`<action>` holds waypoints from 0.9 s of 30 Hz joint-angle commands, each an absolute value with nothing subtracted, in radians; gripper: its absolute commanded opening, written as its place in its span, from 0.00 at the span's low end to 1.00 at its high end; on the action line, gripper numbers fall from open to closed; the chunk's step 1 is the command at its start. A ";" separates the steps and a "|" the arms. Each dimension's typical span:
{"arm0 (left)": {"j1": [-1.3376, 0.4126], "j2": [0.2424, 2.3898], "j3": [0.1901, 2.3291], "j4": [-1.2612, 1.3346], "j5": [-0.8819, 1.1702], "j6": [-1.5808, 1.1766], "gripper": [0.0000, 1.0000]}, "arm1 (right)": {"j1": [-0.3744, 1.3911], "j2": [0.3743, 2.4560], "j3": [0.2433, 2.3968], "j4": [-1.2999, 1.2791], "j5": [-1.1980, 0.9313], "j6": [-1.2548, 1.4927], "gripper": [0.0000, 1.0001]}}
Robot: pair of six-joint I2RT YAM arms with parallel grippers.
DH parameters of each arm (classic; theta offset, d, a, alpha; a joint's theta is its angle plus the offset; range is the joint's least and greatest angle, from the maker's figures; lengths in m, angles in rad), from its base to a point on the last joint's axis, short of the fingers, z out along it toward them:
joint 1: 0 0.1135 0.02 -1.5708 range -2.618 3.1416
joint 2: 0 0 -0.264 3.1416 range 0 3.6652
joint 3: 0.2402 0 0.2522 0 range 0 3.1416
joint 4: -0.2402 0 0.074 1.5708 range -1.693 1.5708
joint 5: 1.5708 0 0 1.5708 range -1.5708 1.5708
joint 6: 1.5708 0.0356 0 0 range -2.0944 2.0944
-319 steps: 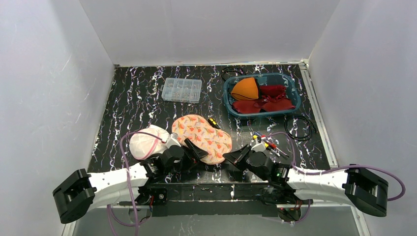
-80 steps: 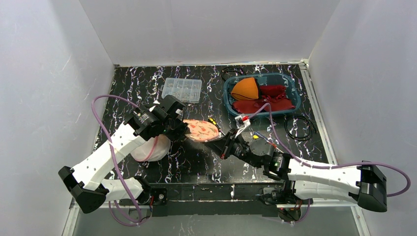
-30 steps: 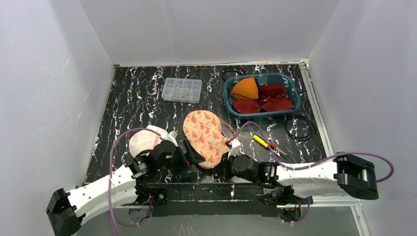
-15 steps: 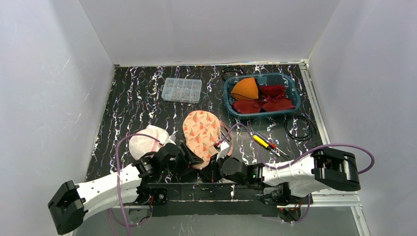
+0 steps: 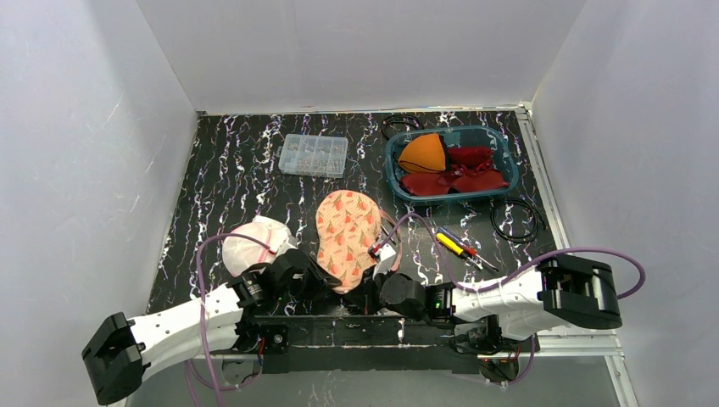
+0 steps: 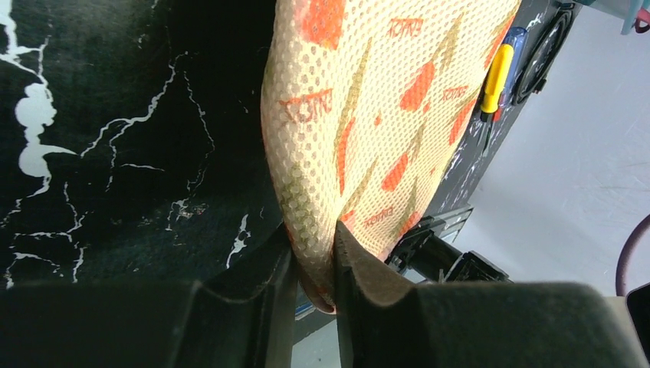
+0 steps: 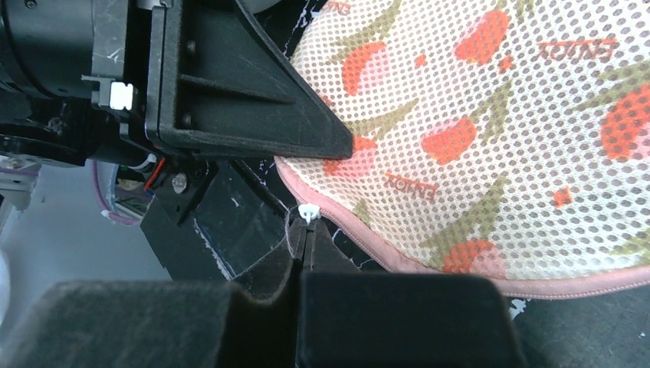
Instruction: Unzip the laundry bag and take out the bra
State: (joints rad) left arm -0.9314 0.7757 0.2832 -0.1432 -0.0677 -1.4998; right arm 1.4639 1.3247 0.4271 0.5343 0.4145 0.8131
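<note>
Even white light is washing down from overhead, leaving only soft shadows on the dark counter (image 5: pixel 237 170); up close, the black jaws are blurring out of focus.

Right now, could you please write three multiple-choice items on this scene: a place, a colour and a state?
1. Where is the blue basket? A) near left B) far right C) centre
2. What colour is the trim of the laundry bag? A) pink B) green C) black
3. How is the left gripper? A) wide open B) shut on the bag's edge C) gripping the basket
B: it sits by the rear right corner. A: the border shows pink. B: its fingers pinch the mesh.
</note>
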 commanded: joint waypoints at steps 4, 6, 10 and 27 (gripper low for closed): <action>-0.930 0.755 0.318 -0.277 -0.158 -1.469 0.08 | 1.481 1.260 0.481 0.391 0.499 0.816 0.01; -0.929 0.754 0.322 -0.277 -0.158 -1.458 0.02 | 1.482 1.235 0.472 0.351 0.517 0.826 0.01; -0.930 0.756 0.329 -0.281 -0.157 -1.425 0.00 | 1.483 1.174 0.444 0.271 0.560 0.854 0.01; -0.917 1.012 0.544 -0.290 -0.100 -0.952 0.00 | 1.483 0.952 0.412 -0.064 0.623 0.810 0.01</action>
